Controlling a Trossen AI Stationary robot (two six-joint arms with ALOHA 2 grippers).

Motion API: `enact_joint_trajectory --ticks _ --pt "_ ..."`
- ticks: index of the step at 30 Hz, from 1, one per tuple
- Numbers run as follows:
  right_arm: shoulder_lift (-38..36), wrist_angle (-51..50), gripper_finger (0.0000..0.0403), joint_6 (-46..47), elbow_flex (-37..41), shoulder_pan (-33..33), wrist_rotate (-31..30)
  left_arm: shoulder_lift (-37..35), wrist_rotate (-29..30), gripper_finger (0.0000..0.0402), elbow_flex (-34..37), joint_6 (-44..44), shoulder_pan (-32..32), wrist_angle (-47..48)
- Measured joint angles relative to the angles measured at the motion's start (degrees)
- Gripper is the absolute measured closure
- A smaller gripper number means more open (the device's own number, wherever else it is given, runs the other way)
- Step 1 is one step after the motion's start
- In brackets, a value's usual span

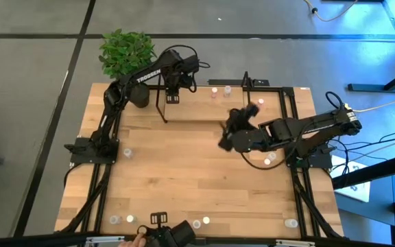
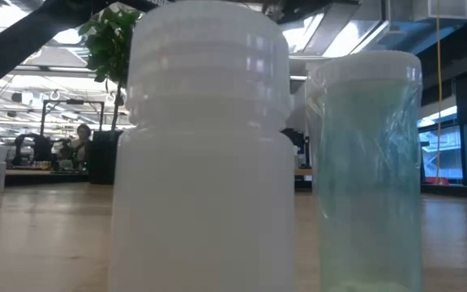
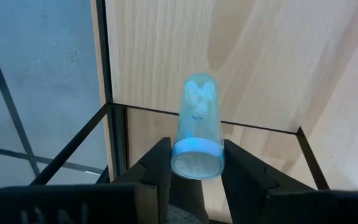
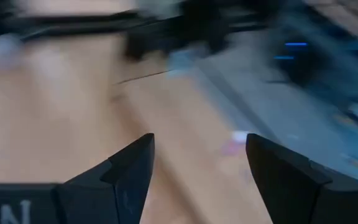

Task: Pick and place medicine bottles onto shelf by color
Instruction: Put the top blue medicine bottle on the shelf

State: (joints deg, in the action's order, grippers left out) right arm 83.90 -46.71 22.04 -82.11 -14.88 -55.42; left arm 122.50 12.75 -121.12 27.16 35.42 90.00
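Medicine bottle (image 3: 196, 127) clamped in the left gripper (image 3: 196, 171) at the shelf's (image 1: 204, 110) far left end.
Its long axis runs straight out from the jaws, cap nearest them. Right gripper (image 4: 199, 163) hovers mid-tabletop (image 1: 197, 185), jaws apart.

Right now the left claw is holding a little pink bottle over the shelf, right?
Not pink. The left wrist view shows the left claw gripping a small pale blue translucent bottle with a blue cap, over the light wooden shelf with its black wire frame.

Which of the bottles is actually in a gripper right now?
The blue-tinted bottle, clamped between the left gripper's fingers over the shelf. The other bottles stand free.
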Motion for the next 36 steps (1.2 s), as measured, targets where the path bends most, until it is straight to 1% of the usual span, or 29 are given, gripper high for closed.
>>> enact_joint_trajectory --ticks 1,2,4,10,23,28,31,33,36 --pt "0.19 -1.24 0.0148 1.47 0.00 0.18 -3.14 0.00 0.00 0.0301 0.00 0.00 0.00 0.00" --pt "0.54 -2.29 0.0148 2.45 0.00 0.56 -5.03 0.00 0.00 0.0301 0.00 0.00 0.00 0.02" --pt "0.85 -2.76 0.0148 3.28 0.00 1.37 -6.23 0.00 0.00 0.0301 0.00 0.02 0.00 0.00" --pt "1.20 -2.37 0.0148 2.95 0.00 3.45 -3.03 -0.02 0.00 0.0301 0.00 0.04 0.02 0.02" --pt "1.18 -2.37 0.0148 2.54 0.00 4.23 -2.59 -0.02 -0.02 0.0301 0.00 0.44 0.02 0.02" --pt "1.18 -2.34 0.0148 1.06 0.02 4.63 4.90 -0.02 -0.02 0.0301 0.00 0.44 0.02 0.02" --pt "1.18 -2.31 0.0148 0.16 0.02 5.36 10.96 -0.03 -0.02 0.0301 0.00 0.45 0.02 0.02" --pt "1.18 -1.90 0.0148 -1.99 0.03 5.92 15.23 -0.04 -0.02 0.0301 0.00 0.44 0.02 0.02" --pt "1.18 0.98 0.0148 -6.31 0.04 6.55 19.24 -0.02 -0.02 0.0301 0.00 0.44 0.02 0.02"
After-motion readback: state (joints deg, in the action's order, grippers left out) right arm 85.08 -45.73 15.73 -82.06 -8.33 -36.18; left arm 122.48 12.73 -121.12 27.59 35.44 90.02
